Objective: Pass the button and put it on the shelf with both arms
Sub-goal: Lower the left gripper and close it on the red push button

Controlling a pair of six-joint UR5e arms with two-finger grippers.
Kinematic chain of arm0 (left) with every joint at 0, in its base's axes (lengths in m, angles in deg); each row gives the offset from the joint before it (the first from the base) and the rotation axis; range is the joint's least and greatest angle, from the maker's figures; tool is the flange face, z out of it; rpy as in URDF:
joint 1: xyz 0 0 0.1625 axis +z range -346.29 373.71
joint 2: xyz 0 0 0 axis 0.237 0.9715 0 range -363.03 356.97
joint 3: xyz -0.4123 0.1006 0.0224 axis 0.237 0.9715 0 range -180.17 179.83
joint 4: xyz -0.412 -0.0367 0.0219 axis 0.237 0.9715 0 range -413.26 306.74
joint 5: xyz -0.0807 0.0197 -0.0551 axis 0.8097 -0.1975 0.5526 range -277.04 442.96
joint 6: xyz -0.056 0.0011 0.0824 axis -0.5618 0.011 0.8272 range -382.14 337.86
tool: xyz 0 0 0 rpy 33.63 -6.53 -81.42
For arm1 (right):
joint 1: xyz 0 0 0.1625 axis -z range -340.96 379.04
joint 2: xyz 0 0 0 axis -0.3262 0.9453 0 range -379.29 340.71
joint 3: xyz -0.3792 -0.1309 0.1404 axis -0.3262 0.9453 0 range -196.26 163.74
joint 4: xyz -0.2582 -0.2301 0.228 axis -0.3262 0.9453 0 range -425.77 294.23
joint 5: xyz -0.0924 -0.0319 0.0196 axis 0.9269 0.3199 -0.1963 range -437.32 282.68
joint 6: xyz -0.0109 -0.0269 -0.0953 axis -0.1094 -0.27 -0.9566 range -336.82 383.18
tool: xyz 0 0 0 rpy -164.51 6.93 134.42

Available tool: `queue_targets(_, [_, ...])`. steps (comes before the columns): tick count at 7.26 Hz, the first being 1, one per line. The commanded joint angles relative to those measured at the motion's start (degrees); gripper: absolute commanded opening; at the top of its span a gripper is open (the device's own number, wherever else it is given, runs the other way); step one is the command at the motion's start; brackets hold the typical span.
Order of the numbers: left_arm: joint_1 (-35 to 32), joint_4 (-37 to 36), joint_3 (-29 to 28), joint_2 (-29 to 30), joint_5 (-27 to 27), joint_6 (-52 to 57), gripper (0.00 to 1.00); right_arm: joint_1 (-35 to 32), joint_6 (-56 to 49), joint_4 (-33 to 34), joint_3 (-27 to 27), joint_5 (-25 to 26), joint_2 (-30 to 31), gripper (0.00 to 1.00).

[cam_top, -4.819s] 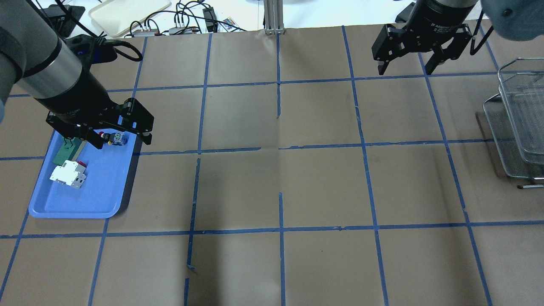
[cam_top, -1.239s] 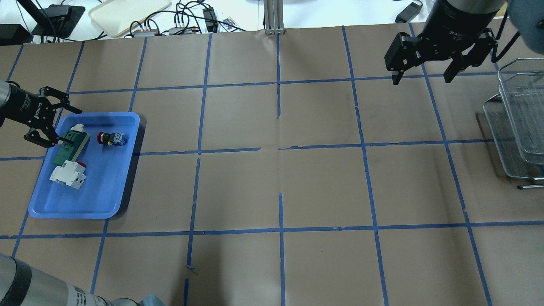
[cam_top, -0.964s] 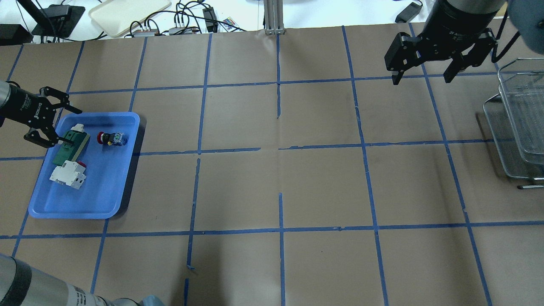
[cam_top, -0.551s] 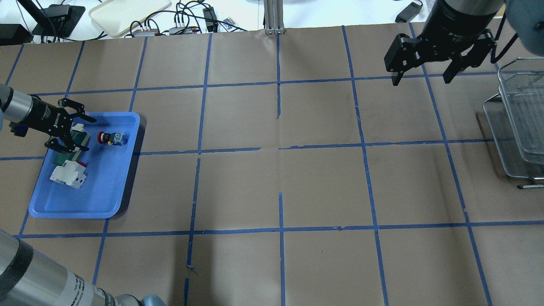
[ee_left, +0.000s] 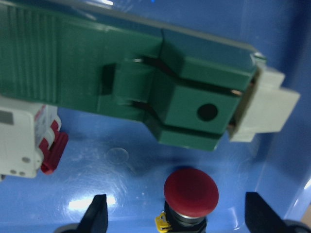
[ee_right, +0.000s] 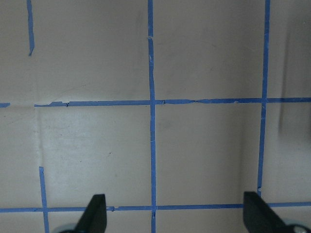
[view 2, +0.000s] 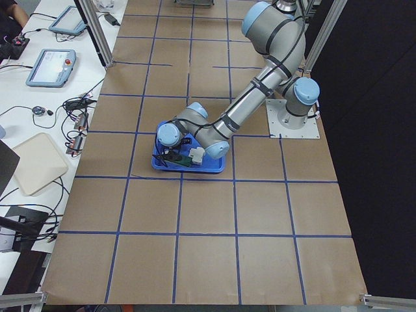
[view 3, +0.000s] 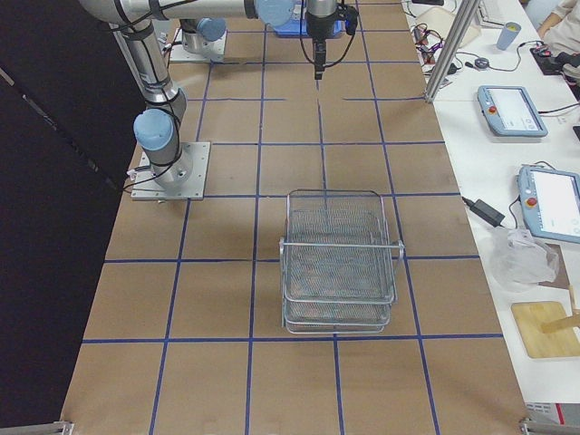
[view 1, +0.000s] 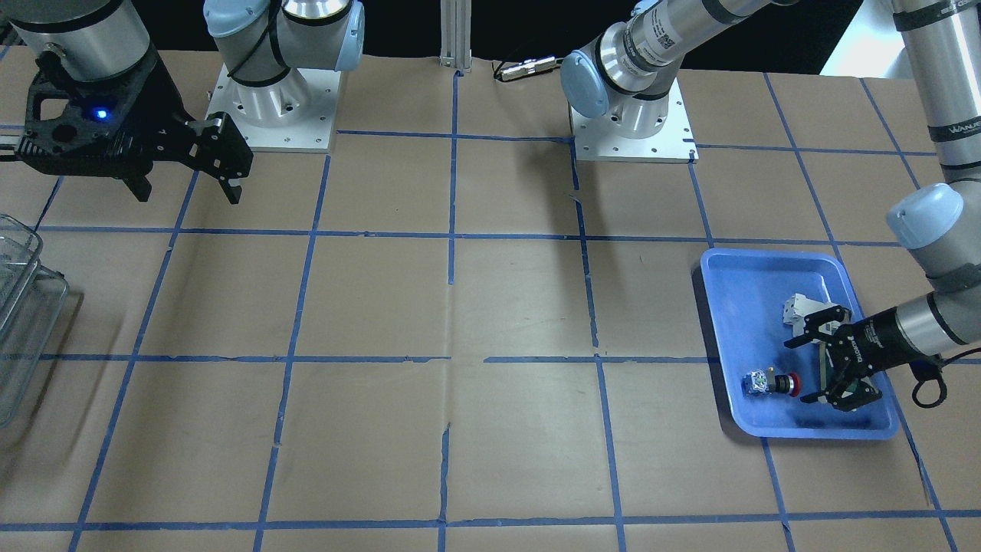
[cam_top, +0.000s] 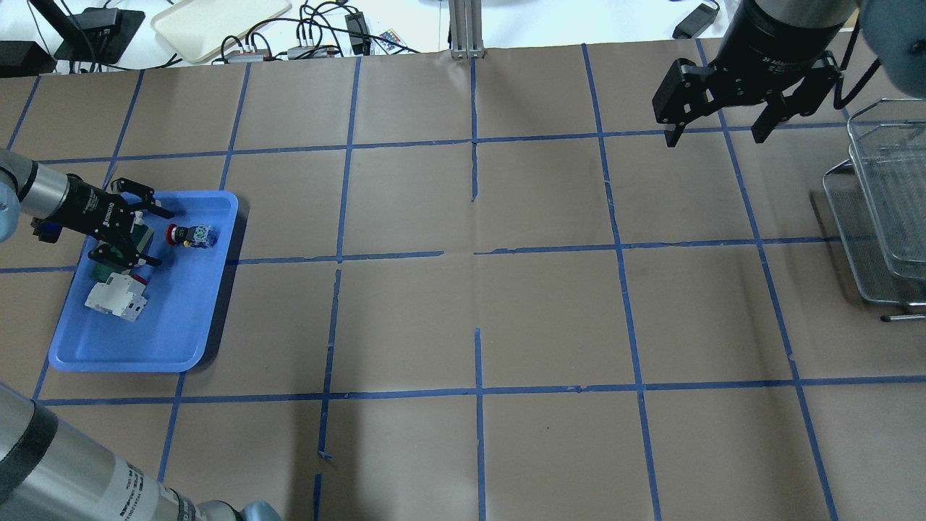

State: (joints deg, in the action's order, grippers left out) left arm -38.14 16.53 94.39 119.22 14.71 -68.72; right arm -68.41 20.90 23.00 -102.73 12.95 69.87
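The button [cam_top: 189, 235] lies on its side in the blue tray [cam_top: 173, 325], red head toward my left gripper; it also shows in the front view [view 1: 769, 382]. My left gripper [cam_top: 160, 239] is open and low over the tray, just left of the button and above the green part. In the left wrist view the red head [ee_left: 191, 191] sits between the open fingertips [ee_left: 99, 213]. My right gripper [cam_top: 712, 137] is open, empty and high at the far right. The shelf [cam_top: 890, 210], a see-through wire-mesh tiered rack, stands at the right edge [view 3: 340, 263].
The tray also holds a green flat part [ee_left: 121, 73] and a white-red breaker block [cam_top: 116, 297]. Cables and a beige tray [cam_top: 217, 22] lie beyond the table's far edge. An aluminium post [cam_top: 466, 29] stands at the far middle.
My left gripper has come down from high above the tray to over the green part, close to the button's red head. The right gripper has barely moved.
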Motion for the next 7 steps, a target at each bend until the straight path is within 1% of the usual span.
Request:
queue_targets(1, [0.0, -0.1, 0.1, 0.9, 1.4, -0.2, 0.99, 0.0, 0.0, 0.0, 0.0, 0.0, 0.0, 1.00])
queue_targets(2, [0.0, -0.2, 0.2, 1.5, 1.3, -0.2, 0.99, 0.0, 0.0, 0.1, -0.4, 0.0, 0.0, 1.00])
queue_targets(3, [0.0, -0.2, 0.1, 1.8, 1.1, -0.1, 0.91, 0.0, 0.0, 0.1, -1.1, 0.0, 0.1, 1.00])
queue_targets(4, [0.0, -0.1, 0.1, 1.8, 1.2, -0.2, 0.79, 0.0, 0.0, 0.2, -1.4, 0.0, 0.1, 1.00])
queue_targets(5, [0.0, -0.1, -0.1, 1.8, 0.8, -0.2, 0.41, 0.0, 0.0, 0.2, -1.5, 0.0, 0.1, 1.00])
queue_targets(6, [0.0, 0.2, -0.2, 1.7, 0.7, -0.2, 0.13, 0.0, 0.0, 0.2, -1.5, 0.0, 0.1, 1.00])
queue_targets(7, [0.0, 0.5, -0.2, 1.5, 0.7, -0.2, 0.02, 0.0, 0.0, 0.2, -1.5, 0.0, 0.1, 1.00])
